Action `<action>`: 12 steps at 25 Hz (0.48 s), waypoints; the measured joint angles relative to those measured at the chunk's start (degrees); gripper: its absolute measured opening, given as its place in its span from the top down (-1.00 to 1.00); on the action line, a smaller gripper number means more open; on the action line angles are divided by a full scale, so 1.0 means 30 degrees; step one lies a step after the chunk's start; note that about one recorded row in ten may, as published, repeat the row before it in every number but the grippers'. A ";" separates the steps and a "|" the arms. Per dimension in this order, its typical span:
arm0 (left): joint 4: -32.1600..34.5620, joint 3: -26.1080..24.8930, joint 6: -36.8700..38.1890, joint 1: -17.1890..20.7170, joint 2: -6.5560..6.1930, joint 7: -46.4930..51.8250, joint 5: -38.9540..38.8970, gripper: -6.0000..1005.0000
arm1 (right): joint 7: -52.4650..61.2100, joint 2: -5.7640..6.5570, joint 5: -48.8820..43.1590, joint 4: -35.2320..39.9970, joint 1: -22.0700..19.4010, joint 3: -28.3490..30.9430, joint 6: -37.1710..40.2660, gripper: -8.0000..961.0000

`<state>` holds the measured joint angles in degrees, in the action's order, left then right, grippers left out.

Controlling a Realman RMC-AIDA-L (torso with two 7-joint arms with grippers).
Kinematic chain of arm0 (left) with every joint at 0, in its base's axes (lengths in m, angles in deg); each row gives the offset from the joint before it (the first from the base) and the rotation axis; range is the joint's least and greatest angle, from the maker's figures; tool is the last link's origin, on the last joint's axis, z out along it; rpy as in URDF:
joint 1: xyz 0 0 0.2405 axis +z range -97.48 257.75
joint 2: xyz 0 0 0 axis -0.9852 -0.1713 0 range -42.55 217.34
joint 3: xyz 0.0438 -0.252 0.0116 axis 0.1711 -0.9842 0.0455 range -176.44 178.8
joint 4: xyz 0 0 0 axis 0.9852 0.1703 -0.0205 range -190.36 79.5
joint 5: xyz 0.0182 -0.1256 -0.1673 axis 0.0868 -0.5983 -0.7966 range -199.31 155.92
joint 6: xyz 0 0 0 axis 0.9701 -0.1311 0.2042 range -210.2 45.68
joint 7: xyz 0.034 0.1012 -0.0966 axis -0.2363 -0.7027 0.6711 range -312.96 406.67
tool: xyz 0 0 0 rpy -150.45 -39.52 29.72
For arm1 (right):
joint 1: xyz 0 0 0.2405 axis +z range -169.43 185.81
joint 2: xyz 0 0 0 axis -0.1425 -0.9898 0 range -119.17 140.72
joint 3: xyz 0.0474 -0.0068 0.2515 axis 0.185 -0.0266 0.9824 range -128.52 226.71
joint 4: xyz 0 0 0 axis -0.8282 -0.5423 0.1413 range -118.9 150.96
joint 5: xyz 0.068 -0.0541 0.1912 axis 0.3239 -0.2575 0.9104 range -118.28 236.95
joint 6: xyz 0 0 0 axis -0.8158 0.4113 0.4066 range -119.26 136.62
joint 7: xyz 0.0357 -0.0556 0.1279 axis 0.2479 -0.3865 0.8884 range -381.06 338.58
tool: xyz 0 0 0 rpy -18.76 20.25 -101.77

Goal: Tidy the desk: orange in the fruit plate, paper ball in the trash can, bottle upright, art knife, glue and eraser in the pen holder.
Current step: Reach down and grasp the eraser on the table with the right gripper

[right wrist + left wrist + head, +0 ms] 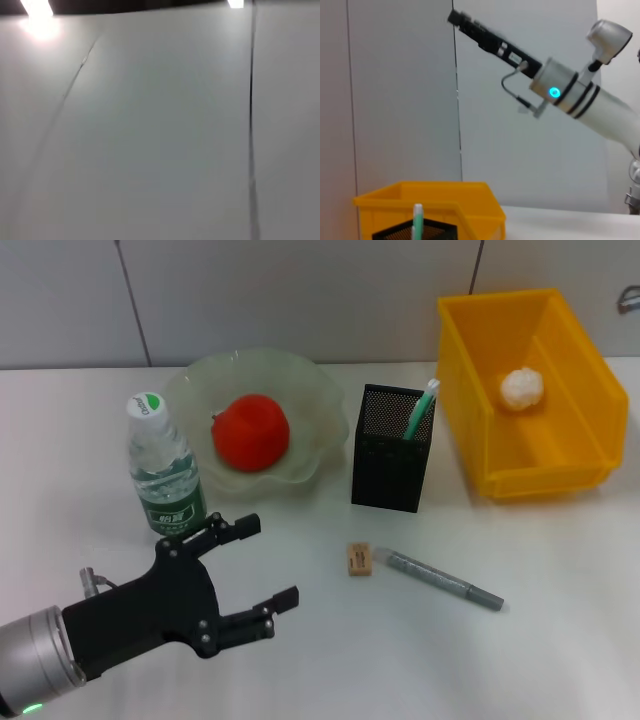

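Note:
My left gripper [268,562] is open and empty, low over the table at the front left, just in front of the upright water bottle [165,475]. The orange [250,432] lies in the green glass fruit plate [320,400]. The black mesh pen holder [392,455] holds a green glue stick [422,410], which also shows in the left wrist view [417,215]. The eraser [360,559] and the grey art knife [445,580] lie on the table in front of the holder. The paper ball [522,388] lies in the yellow bin [470,390]. My right arm [570,92] is raised high at the right.
The yellow bin [435,200] stands at the back right, close beside the pen holder [415,232]. The white table has bare room at the front right. The right wrist view shows only a wall.

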<state>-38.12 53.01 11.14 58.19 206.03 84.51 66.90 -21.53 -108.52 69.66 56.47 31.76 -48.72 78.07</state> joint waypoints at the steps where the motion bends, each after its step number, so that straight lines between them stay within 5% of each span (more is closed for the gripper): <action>1: -0.0015 -0.0082 0.0028 -0.0013 0.0027 -0.0005 -0.0292 -0.72 | 0.2157 0.0044 -0.0567 -0.0150 0.0011 0.0049 -0.0126 -0.10; 2: -0.0036 -0.0093 -0.0001 -0.0023 0.0035 -0.0006 -0.0560 -0.72 | 0.6478 0.0204 -0.2156 -0.0395 -0.0119 0.0172 -0.0129 -0.10; 5: -0.0094 -0.0079 -0.0195 -0.0085 0.0055 -0.0008 -0.0947 -0.72 | 1.0730 0.0574 -0.4188 -0.0564 -0.0326 0.0393 -0.0097 -0.10; 7: -0.0117 -0.0058 -0.0297 -0.0123 0.0060 -0.0008 -0.0964 -0.72 | 1.7600 0.1420 -0.8677 -0.0888 -0.0625 0.1153 0.0374 -0.10; 12: -0.0203 0.0051 -0.0673 -0.0098 0.0039 -0.0042 -0.0947 -0.72 | 2.3320 0.2296 -1.5369 -0.1824 -0.0803 0.3848 0.2686 -0.11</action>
<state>-38.73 53.16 9.12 57.90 206.15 84.38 64.05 48.43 -101.63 23.55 51.00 29.36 -37.18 86.13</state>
